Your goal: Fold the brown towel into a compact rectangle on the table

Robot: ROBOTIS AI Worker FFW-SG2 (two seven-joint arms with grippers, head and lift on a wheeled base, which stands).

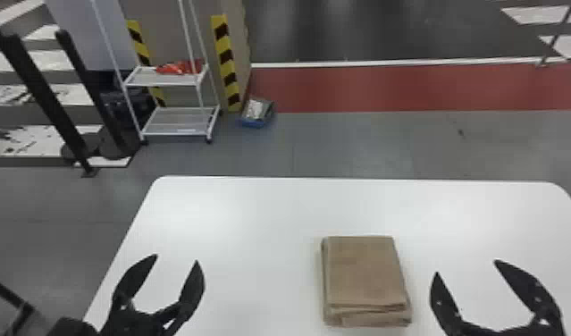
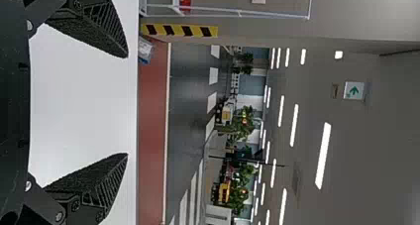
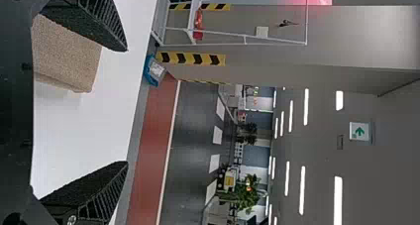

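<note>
One big pillar (image 1: pixel 163 40) with yellow-and-black striped corners stands beyond the white table (image 1: pixel 253 214). A white wire-shelved cart (image 1: pixel 177 123) is parked in front of it, something red on its upper shelf, and a blue container (image 1: pixel 258 111) sits on the floor beside the pillar. The brown towel (image 1: pixel 364 272) lies on the table, folded into a layered stack, between left gripper (image 1: pixel 177 258) and right gripper (image 1: pixel 466 267), nearer the right. Both have their fingers spread wide, holding nothing.

My head view: high, forward-down over counter (image 1: pixel 253 214). My wrist views: low, close, on their sides, facing across room. All share counter, rack (image 1: pixel 177 121).
</note>
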